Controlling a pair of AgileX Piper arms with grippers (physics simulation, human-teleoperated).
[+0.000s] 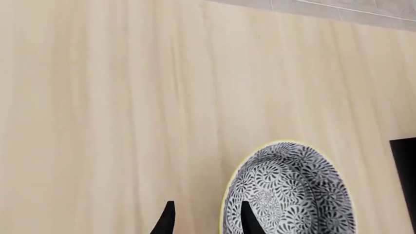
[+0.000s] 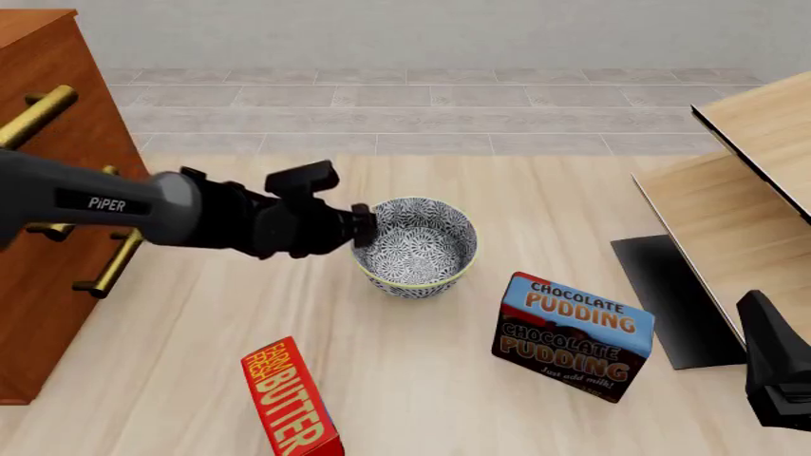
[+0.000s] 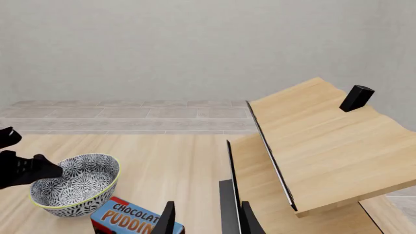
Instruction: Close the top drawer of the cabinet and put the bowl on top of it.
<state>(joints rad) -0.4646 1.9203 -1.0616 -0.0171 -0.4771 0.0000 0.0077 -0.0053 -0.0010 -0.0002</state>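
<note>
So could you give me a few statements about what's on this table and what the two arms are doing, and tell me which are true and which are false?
1. The bowl stands on top of the cabinet. False: it stands on the table, right of the cabinet.
2. The left gripper is at the bowl's rim, one finger inside it and one outside. True.
3. The pudding box is inside the bowl. False: it stands on the table beside it, nearer the arms.
4. A red butter box stands on the table. True.
5. The right gripper holds the bowl. False: it is apart from the bowl, near the pale wooden furniture, with open jaws.
</note>
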